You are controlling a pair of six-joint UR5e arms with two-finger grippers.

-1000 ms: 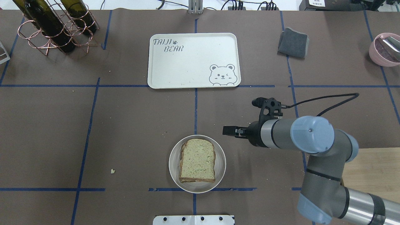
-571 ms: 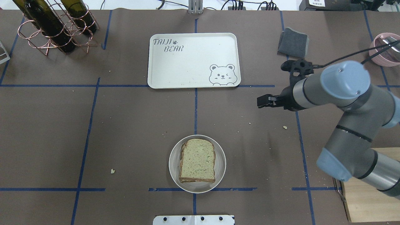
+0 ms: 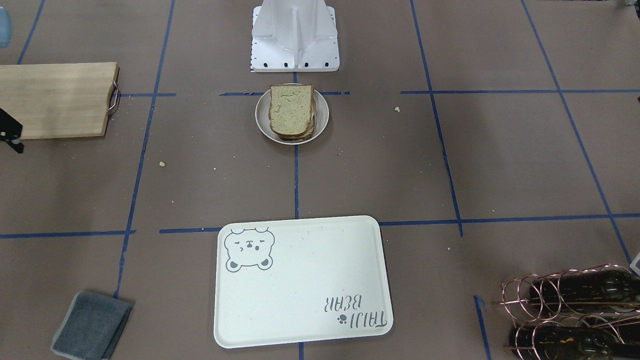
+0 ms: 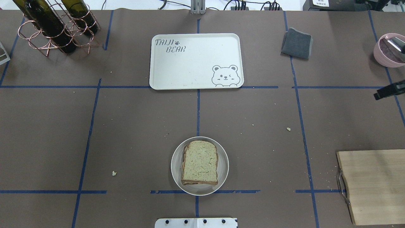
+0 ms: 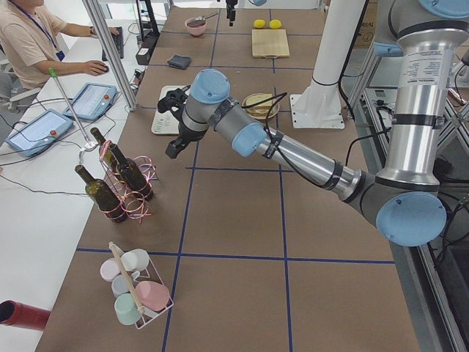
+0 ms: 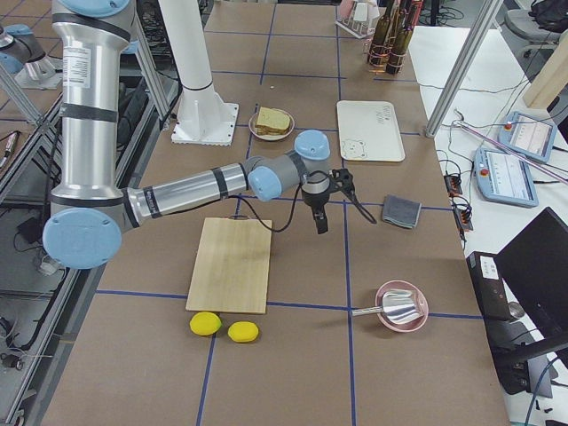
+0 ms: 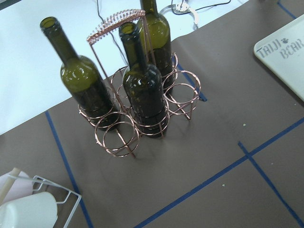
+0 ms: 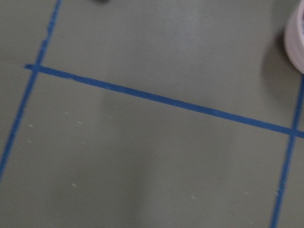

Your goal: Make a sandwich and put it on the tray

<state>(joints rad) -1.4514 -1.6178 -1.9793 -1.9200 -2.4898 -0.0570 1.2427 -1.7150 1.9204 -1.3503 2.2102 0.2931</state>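
Tan bread makes up the sandwich (image 4: 200, 163): two brown-crusted slices stacked on a small round beige bowl-plate (image 4: 224, 160). The filling cannot be made out. The bowl-plate stands on the brown table (image 4: 126, 126) at the near middle, just beyond the robot's white base plate (image 4: 196, 222). The cream-white tray (image 4: 190, 60), marked with a grey bear face and "TAIJI BEAR", lies at the far middle, well apart from the sandwich, and a blue tape line (image 4: 198, 110) runs between them.

The right gripper (image 6: 319, 222) hangs fingers-down above the right part of the table, between the light wooden cutting board (image 4: 376, 186) at the near right and the folded grey cloth (image 4: 296, 43) at the far right. Only a dark edge of it enters the overhead view, so it cannot be told whether its fingers are apart or together. A pink bowl (image 4: 387, 50) with a metal scoop sits at the far right edge, and two lemons (image 6: 224, 327) lie just beyond the board's right end.

The left gripper (image 5: 174, 149) hangs above the left part of the table, on the near side of three green wine bottles (image 7: 142, 92) in a copper wire rack (image 7: 116, 135) at the far left. Its fingers show only in the side view, so their state cannot be told
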